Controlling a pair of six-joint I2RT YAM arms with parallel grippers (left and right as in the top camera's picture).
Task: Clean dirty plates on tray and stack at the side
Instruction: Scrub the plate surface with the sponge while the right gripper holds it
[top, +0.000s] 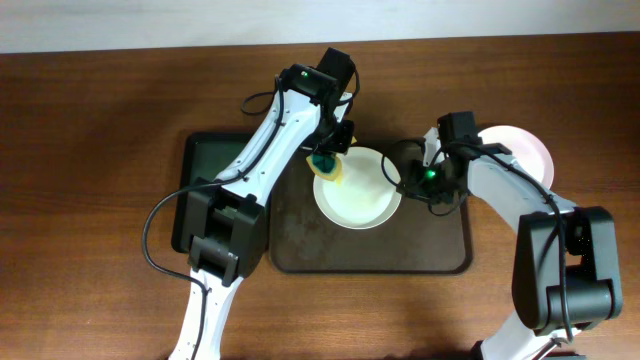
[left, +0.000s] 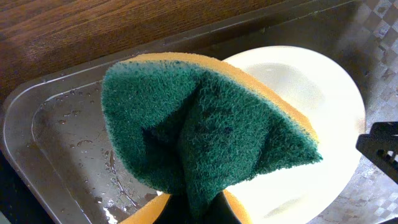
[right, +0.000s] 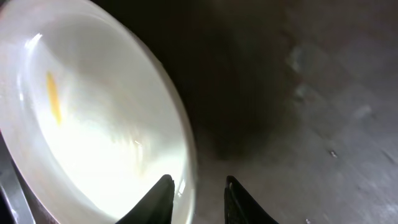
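A white plate (top: 360, 192) lies on the brown tray (top: 370, 255). It carries a small yellow smear (right: 53, 99). My left gripper (top: 327, 160) is shut on a green and yellow sponge (left: 205, 130) and holds it over the plate's far left rim (left: 323, 99). My right gripper (right: 198, 186) straddles the plate's right rim (right: 186, 155), one finger inside and one outside, closing on it. A second white plate (top: 525, 148) lies on the table to the right of the tray, partly under my right arm. No third plate shows.
A narrower dark green tray (top: 210, 160) lies left of the brown tray, under my left arm. The brown tray's floor is wet with droplets (left: 93, 155). Brown wooden table (top: 90, 200) lies all around.
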